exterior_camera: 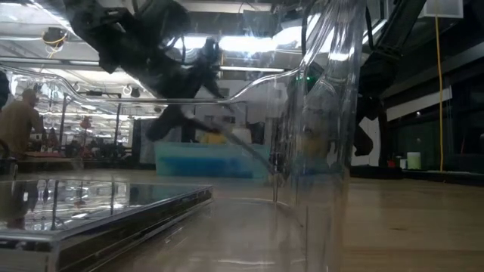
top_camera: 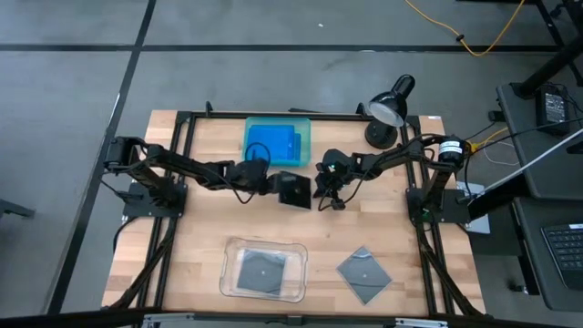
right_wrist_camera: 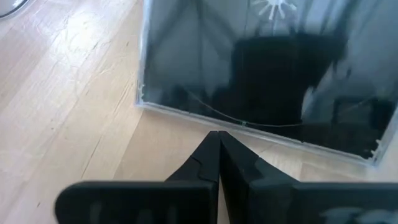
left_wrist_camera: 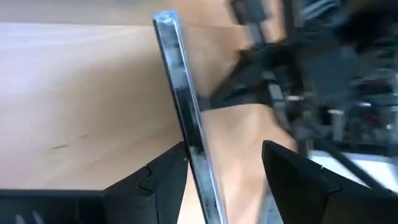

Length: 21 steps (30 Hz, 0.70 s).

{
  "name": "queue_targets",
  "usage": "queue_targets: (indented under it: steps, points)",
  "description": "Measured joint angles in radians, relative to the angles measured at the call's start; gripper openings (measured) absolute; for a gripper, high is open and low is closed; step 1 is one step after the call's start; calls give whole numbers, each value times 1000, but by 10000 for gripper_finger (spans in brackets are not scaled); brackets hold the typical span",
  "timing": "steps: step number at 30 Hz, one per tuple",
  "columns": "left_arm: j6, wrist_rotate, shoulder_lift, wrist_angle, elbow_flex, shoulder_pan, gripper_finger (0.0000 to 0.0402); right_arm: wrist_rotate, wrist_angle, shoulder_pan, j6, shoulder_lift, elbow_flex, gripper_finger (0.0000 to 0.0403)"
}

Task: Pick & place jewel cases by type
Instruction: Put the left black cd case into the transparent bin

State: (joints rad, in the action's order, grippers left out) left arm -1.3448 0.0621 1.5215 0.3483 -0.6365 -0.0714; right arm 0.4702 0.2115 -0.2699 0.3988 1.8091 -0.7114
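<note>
I see the left gripper at table centre, jaws spread with a grey case standing on edge between them; I cannot tell if the fingers touch it. The right gripper sits just right of it, jaws clenched on nothing. 1 grey case lies near right, 1 in the clear tray, blue cases in the teal tray far centre.
</note>
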Motion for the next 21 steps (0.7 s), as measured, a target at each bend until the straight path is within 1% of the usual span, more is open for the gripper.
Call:
queue_targets:
  steps: [4, 10, 13, 16, 21]
  points:
    - [-4, 18, 0, -83, 1, -9, 198, 6, 0, 0, 0, -1, 1, 9]
    - [31, 23, 0, -82, 1, -31, 193, 13, -3, 0, -1, -2, 3, 9]
    - [32, 21, 0, -82, 2, -39, 172, 14, -5, 0, -1, -2, 3, 9]
    - [32, 18, 1, -80, 2, -42, 140, 16, -5, 0, -1, -2, 3, 9]
    - [27, -9, 42, 23, 3, -42, 91, 18, -6, 0, -4, -3, 4, 9]
